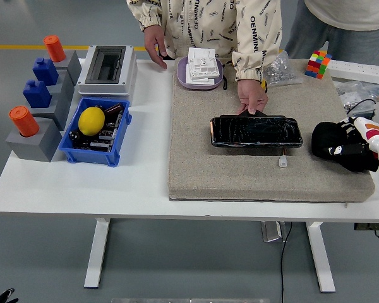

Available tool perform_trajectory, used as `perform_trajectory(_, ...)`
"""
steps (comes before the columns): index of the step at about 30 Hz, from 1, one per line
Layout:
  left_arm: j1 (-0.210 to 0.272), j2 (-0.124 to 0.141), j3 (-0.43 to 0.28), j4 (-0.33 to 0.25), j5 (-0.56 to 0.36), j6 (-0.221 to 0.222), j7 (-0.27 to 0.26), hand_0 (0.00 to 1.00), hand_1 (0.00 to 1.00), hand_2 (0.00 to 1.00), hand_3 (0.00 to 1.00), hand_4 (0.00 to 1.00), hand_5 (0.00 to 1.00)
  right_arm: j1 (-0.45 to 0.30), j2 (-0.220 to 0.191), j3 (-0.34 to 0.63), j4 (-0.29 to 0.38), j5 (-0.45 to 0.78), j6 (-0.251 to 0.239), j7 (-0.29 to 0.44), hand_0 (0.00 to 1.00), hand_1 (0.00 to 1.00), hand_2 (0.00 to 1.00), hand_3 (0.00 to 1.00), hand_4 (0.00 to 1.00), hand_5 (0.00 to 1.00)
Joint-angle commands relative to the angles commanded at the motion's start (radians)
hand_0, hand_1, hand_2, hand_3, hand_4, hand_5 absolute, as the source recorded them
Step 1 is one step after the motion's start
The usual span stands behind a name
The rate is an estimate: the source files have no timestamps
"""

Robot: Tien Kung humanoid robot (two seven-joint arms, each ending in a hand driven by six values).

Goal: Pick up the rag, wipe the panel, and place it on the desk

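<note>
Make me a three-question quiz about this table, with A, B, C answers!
1. Where is the yellow lemon?
A. in the blue bin
B. on the mat
C. on the plate

2. How many orange caps sit on the grey blocks?
A. one
B. two
C. four

3. What is the person's hand doing to the black panel?
A. lifting it up
B. touching its far edge
C. staying away from it

Answers: 1 A, the lemon lies inside the bin. 2 B, one cap far, one cap near. 3 B, fingers rest on the panel, which lies flat on the mat.
</note>
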Motion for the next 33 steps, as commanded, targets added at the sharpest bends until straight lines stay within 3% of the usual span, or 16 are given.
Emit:
perform_trajectory(4, -0.002, -0.001, 0.001, 0.0, -0.001, -0.001, -0.001, 0.725, 0.716, 0.767, 0.624, 0.692, 0.578, 0.0, -0.001, 0.001, 0.001, 0.003, -0.016, 0.005, 0.616, 0.602, 0.653, 0.624, 0.998, 0.278)
perform_trajectory(5, -0.003, -0.001, 0.0, 0.0, -0.001, -0.001, -0.001, 0.726, 0.716, 0.767, 0.624, 0.692, 0.578, 0.0, -0.001, 0.001, 0.0, 0.003, -0.018, 0.005, 0.536, 0.568, 0.604, 0.559, 0.998, 0.237)
perform_trajectory(10, -0.001, 0.0, -0.001, 0.0, -0.002, 0.0, 0.0, 0.726, 0.716, 0.767, 0.624, 0.692, 0.578, -0.002, -0.002, 0.004, 0.0, 0.002, -0.029, 0.003, 0.536, 0.568, 0.604, 0.559, 0.998, 0.237)
perform_trajectory(11, -0.001, 0.0, -0.001, 0.0, -0.002, 0.0, 0.0, 0.725, 0.716, 0.767, 0.624, 0.692, 0.578, -0.003, -0.002, 0.004, 0.0, 0.002, -0.028, 0.003, 0.49, 0.538, 0.566, 0.526, 0.998, 0.242)
perform_trajectory(22, -0.004, 0.002, 0.001, 0.0, -0.002, -0.001, -0.001, 0.725, 0.716, 0.767, 0.624, 0.691, 0.577, -0.002, -0.003, 0.004, 0.0, 0.001, -0.027, 0.003, 0.454, 0.511, 0.54, 0.501, 0.998, 0.241)
perform_trajectory(23, -0.003, 0.002, 0.0, 0.0, -0.002, -0.001, -0.001, 0.726, 0.716, 0.767, 0.625, 0.692, 0.577, -0.002, -0.003, 0.005, 0.0, 0.001, -0.028, 0.003, 0.424, 0.485, 0.517, 0.488, 0.997, 0.204)
perform_trajectory(28, -0.003, 0.002, -0.001, 0.0, -0.002, 0.0, 0.0, 0.726, 0.716, 0.767, 0.625, 0.692, 0.577, -0.002, -0.005, 0.006, 0.0, -0.002, -0.03, 0.002, 0.424, 0.485, 0.517, 0.488, 0.997, 0.204)
perform_trajectory(29, -0.002, 0.002, -0.001, 0.0, -0.002, 0.0, 0.0, 0.724, 0.716, 0.767, 0.624, 0.692, 0.579, -0.002, -0.005, 0.006, 0.0, -0.002, -0.031, 0.002, 0.385, 0.462, 0.497, 0.478, 0.958, 0.157)
perform_trajectory(33, -0.002, 0.002, -0.002, 0.0, -0.001, -0.001, -0.001, 0.724, 0.716, 0.767, 0.624, 0.692, 0.579, -0.001, -0.005, 0.006, 0.001, -0.002, -0.033, 0.002, 0.385, 0.462, 0.497, 0.478, 0.958, 0.157)
